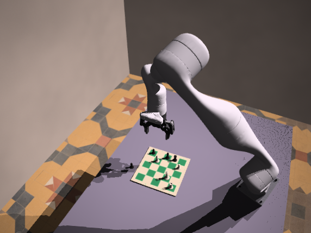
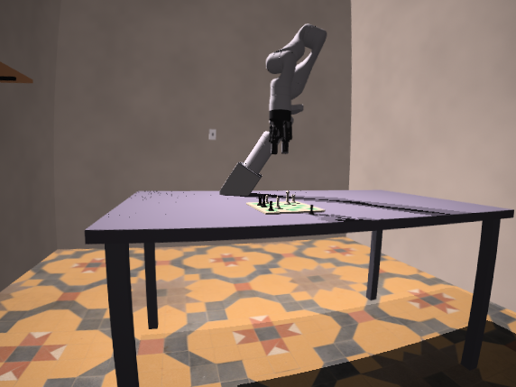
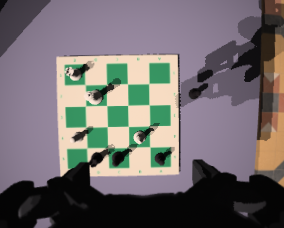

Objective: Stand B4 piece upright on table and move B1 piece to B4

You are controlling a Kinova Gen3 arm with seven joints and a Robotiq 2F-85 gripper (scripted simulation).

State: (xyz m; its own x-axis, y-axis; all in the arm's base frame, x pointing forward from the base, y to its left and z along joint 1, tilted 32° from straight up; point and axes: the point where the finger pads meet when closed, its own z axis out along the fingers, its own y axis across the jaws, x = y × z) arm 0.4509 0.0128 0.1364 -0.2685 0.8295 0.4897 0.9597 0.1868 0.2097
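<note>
- A small black pawn (image 1: 131, 165) stands upright on the purple table (image 1: 206, 152), just beside the chessboard (image 1: 141, 182) and off its edge; in the wrist view the same black pawn (image 3: 193, 93) stands apart from the board's right border.
- The chessboard (image 3: 173, 107) (green and cream squares) carries seven pieces: two white ones in the upper left of the wrist view, a third white piece (image 3: 139, 136) lower down, and dark pieces along the bottom rows.
- The edge letters are too small to read, so I cannot tell which piece is on B1.
- High above the board hangs the gripper (image 1: 158, 131), jaws spread wide, nothing between them.
- From the exterior view the gripper (image 2: 280, 142) hangs well above the table (image 2: 180, 217).
</note>
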